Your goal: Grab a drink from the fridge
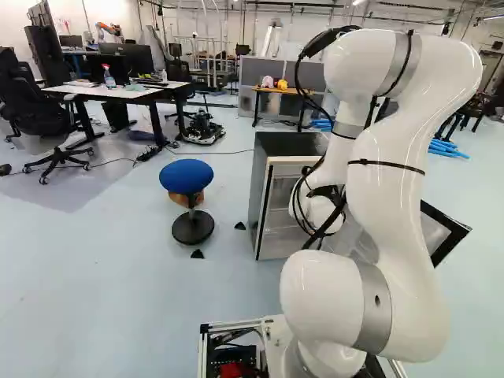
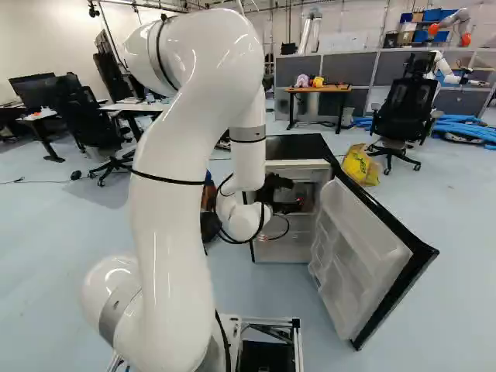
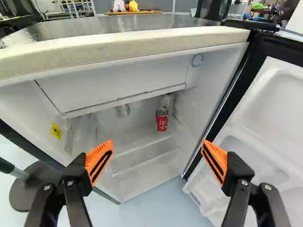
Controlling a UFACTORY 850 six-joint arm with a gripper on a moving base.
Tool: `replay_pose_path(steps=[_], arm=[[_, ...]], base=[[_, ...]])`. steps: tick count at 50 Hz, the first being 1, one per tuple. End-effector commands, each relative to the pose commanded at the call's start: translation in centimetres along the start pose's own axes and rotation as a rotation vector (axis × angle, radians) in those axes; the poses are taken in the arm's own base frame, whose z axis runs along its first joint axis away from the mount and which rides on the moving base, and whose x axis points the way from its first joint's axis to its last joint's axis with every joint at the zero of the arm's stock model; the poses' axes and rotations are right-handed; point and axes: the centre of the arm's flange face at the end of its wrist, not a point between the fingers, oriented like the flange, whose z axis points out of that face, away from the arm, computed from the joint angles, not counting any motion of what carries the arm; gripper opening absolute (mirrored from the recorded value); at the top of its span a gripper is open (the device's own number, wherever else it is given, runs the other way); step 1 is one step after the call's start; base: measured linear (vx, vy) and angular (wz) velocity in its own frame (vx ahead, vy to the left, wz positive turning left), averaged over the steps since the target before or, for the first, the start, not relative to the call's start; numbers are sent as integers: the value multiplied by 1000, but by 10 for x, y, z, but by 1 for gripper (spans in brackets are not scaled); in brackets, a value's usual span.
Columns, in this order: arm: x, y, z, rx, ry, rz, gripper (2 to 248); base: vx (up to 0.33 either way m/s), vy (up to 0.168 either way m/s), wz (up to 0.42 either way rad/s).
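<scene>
In the right base view my gripper (image 2: 288, 198) is at the front opening of the small fridge (image 2: 298, 146), whose door (image 2: 360, 252) stands wide open. Seen from the wrist, the gripper (image 3: 156, 144) has its orange-padded fingers spread far apart with nothing between them. Ahead of them a red can (image 3: 161, 121) stands upright on a shelf inside the fridge. A silver-grey can (image 3: 168, 101) is right behind it, and a clear, glass-like item (image 3: 123, 110) shows beside them under the white top compartment (image 3: 118, 82).
The fridge's pale top edge (image 3: 123, 49) crosses above the opening. A blue stool (image 1: 187, 176) stands beside the fridge in the left base view. Behind the fridge are a yellow bag (image 2: 360, 165), an office chair (image 2: 404, 112) and a wooden table (image 2: 318, 89). Another robot (image 2: 449, 70) is farther back.
</scene>
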Motion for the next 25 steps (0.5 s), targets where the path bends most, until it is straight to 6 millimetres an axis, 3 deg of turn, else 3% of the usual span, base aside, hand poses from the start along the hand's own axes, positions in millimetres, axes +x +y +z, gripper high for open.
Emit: replay_pose_path(steps=[25], arm=[[-21,-3,31,59,-30,-17,247]], base=[[0,0,0]])
